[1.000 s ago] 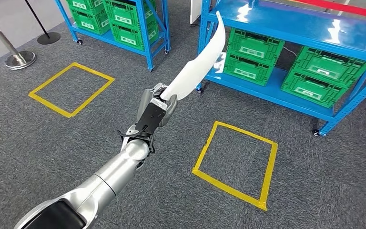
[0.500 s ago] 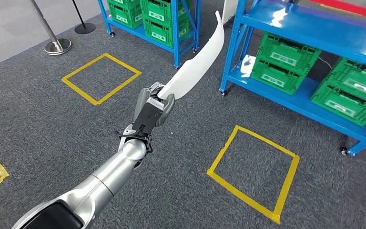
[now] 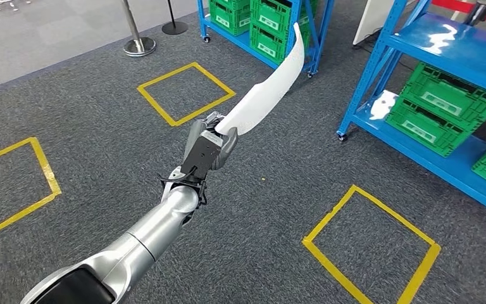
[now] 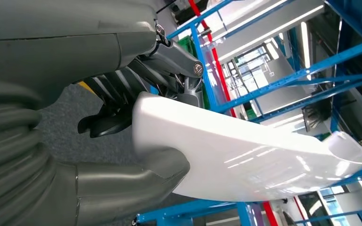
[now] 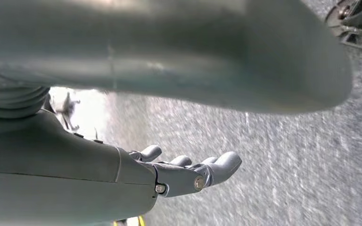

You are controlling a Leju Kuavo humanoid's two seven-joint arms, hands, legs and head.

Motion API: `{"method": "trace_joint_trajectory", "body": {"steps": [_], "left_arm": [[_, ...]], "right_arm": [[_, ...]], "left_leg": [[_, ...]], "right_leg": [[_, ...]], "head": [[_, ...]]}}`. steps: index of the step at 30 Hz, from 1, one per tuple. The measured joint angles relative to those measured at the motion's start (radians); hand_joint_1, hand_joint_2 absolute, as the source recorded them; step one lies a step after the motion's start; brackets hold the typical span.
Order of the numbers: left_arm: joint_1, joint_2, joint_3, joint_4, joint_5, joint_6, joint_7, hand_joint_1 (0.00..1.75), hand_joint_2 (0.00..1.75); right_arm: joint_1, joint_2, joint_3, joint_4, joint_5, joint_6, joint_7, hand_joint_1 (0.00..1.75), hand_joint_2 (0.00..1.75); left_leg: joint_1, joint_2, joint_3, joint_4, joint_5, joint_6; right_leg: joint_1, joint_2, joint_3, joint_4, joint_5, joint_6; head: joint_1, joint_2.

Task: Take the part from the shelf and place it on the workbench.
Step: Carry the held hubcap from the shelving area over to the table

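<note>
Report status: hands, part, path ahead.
Left hand grips white part by its lower end. Right hand empty, fingers apart. Blue shelves to the right; workbench not in sight.

The part is a long, curved, glossy white plastic panel, gripped at its lower end and angled upward above the floor.

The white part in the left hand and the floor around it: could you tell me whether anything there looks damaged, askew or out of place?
Nothing looks damaged. The left hand holds the white part at one end, its surface smooth and unbroken. The white patch on the blue shelf beside the green crates is just glare from the lights.
</note>
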Motion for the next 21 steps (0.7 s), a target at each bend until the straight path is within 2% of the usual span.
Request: {"method": "trace_joint_trajectory", "body": {"steps": [2,3,4,6,7,8,9,10,11,12,14,15,17,18,19,21], "left_arm": [[-0.001,0.0,0.001,0.001,0.003,-0.001,0.0,1.75,1.75],[0.0,0.002,0.002,0.001,0.005,-0.001,0.0,1.75,1.75],[0.001,0.005,0.004,0.001,0.008,0.0,0.0,1.75,1.75],[0.004,0.007,0.007,-0.002,0.01,0.002,0.0,1.75,1.75],[0.006,0.007,0.007,-0.003,0.01,0.002,0.0,1.75,1.75],[0.009,0.007,0.007,-0.003,0.01,0.002,0.0,1.75,1.75],[0.013,0.008,0.007,-0.003,0.01,0.002,0.0,1.75,1.75],[0.016,0.009,0.007,-0.003,0.01,0.002,0.0,1.75,1.75],[0.018,0.01,0.008,-0.004,0.01,0.002,0.0,1.75,1.75],[0.018,0.01,0.008,-0.006,0.008,0.002,0.0,1.75,1.75],[0.017,0.006,0.008,-0.013,0.003,0.006,0.0,1.75,1.75],[0.017,0.005,0.009,-0.017,0.001,0.009,0.0,1.75,1.75],[0.018,0.006,0.011,-0.024,0.001,0.013,0.0,1.75,1.75],[0.019,0.008,0.012,-0.029,0.002,0.013,0.0,1.75,1.75],[0.019,0.008,0.013,-0.034,0.004,0.013,0.0,1.75,1.75],[0.021,0.007,0.014,-0.046,0.007,0.013,0.0,1.75,1.75]], "right_arm": [[0.0,0.002,0.0,0.0,0.0,0.0,0.001,0.0,0.0],[0.0,0.003,0.0,0.0,-0.001,0.0,0.002,0.0,0.0],[0.0,0.005,0.0,0.0,-0.001,0.0,0.003,0.0,0.0],[0.002,0.006,0.0,0.0,-0.002,-0.001,0.003,0.0,0.0],[0.004,0.007,0.0,0.0,-0.002,-0.001,0.003,0.0,0.0],[0.006,0.007,0.0,0.0,-0.003,-0.002,0.003,0.0,0.0],[0.007,0.007,0.0,0.0,-0.004,-0.004,0.003,0.0,0.0],[0.008,0.008,0.0,0.0,-0.004,-0.007,0.004,0.0,0.0],[0.008,0.008,-0.001,0.0,-0.006,-0.01,0.005,0.0,0.0],[0.008,0.008,-0.002,0.0,-0.007,-0.013,0.006,0.0,0.0],[0.008,0.008,-0.005,0.0,-0.008,-0.019,0.006,0.0,0.0],[0.008,0.008,-0.007,0.0,-0.007,-0.021,0.005,0.0,0.0],[0.007,0.008,-0.008,0.0,-0.005,-0.023,0.005,0.0,0.0],[0.007,0.008,-0.008,0.0,-0.003,-0.023,0.006,0.0,0.0],[0.007,0.007,-0.008,0.0,0.0,-0.022,0.005,0.0,0.0],[0.01,0.006,-0.008,0.0,0.003,-0.022,0.004,0.0,0.0]], "left_leg": [[0.004,-0.02,-0.008,-0.003,0.007,-0.015],[0.002,-0.006,-0.013,0.002,0.005,-0.02],[0.0,0.022,-0.024,0.022,-0.007,-0.024],[-0.003,0.096,-0.072,0.12,-0.061,-0.029],[-0.001,0.117,-0.103,0.188,-0.092,-0.032],[0.001,0.126,-0.128,0.242,-0.112,-0.036],[0.004,0.131,-0.139,0.268,-0.116,-0.038],[0.007,0.135,-0.129,0.255,-0.102,-0.04],[0.009,0.145,-0.099,0.205,-0.075,-0.041],[0.009,0.17,-0.058,0.135,-0.049,-0.041],[0.005,0.209,0.003,0.029,-0.02,-0.032],[0.001,0.217,0.013,0.008,-0.018,-0.025],[-0.002,0.193,0.01,0.003,-0.016,-0.009],[-0.002,0.18,0.01,0.001,-0.013,-0.002],[0.0,0.167,0.009,-0.001,-0.01,0.005],[0.003,0.141,0.008,-0.004,-0.005,0.016]], "right_leg": [[0.002,-0.022,0.004,-0.007,0.006,-0.007],[0.001,-0.035,0.008,-0.011,0.01,-0.013],[0.0,-0.049,0.011,-0.016,0.014,-0.02],[0.0,-0.077,0.013,-0.021,0.016,-0.03],[0.001,-0.094,0.012,-0.021,0.016,-0.032],[0.002,-0.11,0.012,-0.02,0.015,-0.033],[0.002,-0.127,0.011,-0.02,0.015,-0.033],[0.002,-0.143,0.011,-0.019,0.014,-0.032],[0.001,-0.157,0.012,-0.018,0.013,-0.03],[0.002,-0.17,0.013,-0.016,0.01,-0.027],[0.007,-0.194,0.013,-0.009,0.003,-0.014],[0.01,-0.205,0.015,-0.007,0.001,-0.008],[0.01,-0.227,0.02,-0.01,-0.001,0.004],[0.007,-0.221,0.021,-0.007,-0.006,0.01],[0.004,-0.197,0.015,0.01,-0.02,0.015],[0.0,-0.125,-0.028,0.107,-0.076,0.02]], "head": [[0.0,0.0],[0.0,0.0],[-0.003,0.0],[-0.009,0.0],[-0.011,0.0],[-0.011,0.0],[-0.011,0.0],[-0.011,0.0],[-0.011,0.0],[-0.011,0.0],[-0.009,0.0],[-0.007,0.0],[-0.004,0.0],[-0.004,0.0],[-0.003,0.0],[0.0,0.0]]}}
